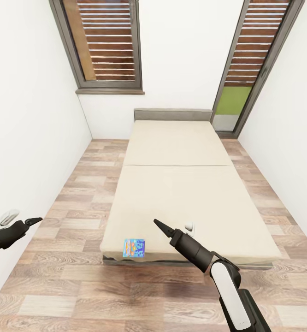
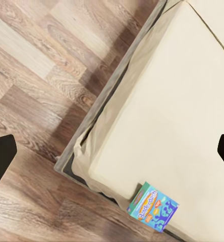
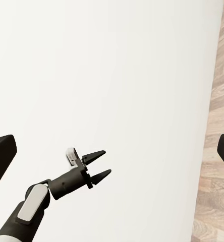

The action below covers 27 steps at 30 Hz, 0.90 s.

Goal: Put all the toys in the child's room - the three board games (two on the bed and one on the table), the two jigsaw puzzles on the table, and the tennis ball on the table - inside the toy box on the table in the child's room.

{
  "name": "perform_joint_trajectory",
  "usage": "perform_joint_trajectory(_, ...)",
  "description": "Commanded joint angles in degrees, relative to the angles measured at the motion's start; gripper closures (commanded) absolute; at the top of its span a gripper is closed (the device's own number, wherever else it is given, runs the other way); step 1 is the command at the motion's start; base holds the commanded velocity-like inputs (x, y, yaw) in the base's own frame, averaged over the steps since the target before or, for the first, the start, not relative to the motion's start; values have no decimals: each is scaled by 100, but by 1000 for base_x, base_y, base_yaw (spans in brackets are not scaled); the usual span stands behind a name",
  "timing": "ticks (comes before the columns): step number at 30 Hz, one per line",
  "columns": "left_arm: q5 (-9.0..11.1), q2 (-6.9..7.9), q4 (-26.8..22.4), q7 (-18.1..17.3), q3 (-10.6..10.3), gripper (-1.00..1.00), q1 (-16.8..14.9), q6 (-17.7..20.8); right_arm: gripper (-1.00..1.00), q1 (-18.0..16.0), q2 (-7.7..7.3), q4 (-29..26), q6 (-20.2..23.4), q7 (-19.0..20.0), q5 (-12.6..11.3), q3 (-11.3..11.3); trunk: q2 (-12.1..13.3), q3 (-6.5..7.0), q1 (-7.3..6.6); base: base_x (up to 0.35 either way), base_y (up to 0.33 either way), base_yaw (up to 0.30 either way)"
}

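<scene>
A blue board game (image 1: 134, 247) with orange-yellow art lies flat on the beige bed (image 1: 172, 193), at the near edge left of the middle. The left wrist view shows the same board game (image 2: 153, 207) at the mattress (image 2: 172, 101) edge. My right gripper (image 1: 160, 225) hovers open over the bed's near end, a little right of the box and above it. My left gripper (image 1: 33, 221) hangs open over the floor beside the left wall, well left of the bed; the right wrist view shows this left gripper (image 3: 99, 164) with its fingers apart. The toy box, table, jigsaw puzzles and tennis ball are out of view.
Wood-plank floor (image 1: 75, 193) runs along both sides of the bed and in front of it. White walls close in left and right. A slatted window (image 1: 107, 41) and a tall glazed door (image 1: 250, 60) stand behind the grey headboard (image 1: 172, 114).
</scene>
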Motion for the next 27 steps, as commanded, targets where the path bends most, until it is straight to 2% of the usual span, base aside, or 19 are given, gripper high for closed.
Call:
perform_joint_trajectory(1, 19, 0, -1, -6, 12, -100, -7, 46, -100, -4, 3, -2, 44, -7, -40, -8, -10, 0, 3, 0, 0, 0)
perform_joint_trajectory(27, 19, 0, -1, -6, 6, -100, -6, 46, -100, -4, 5, -2, 36, -8, -40, -5, -10, 247, 3, 0, 0, 0)
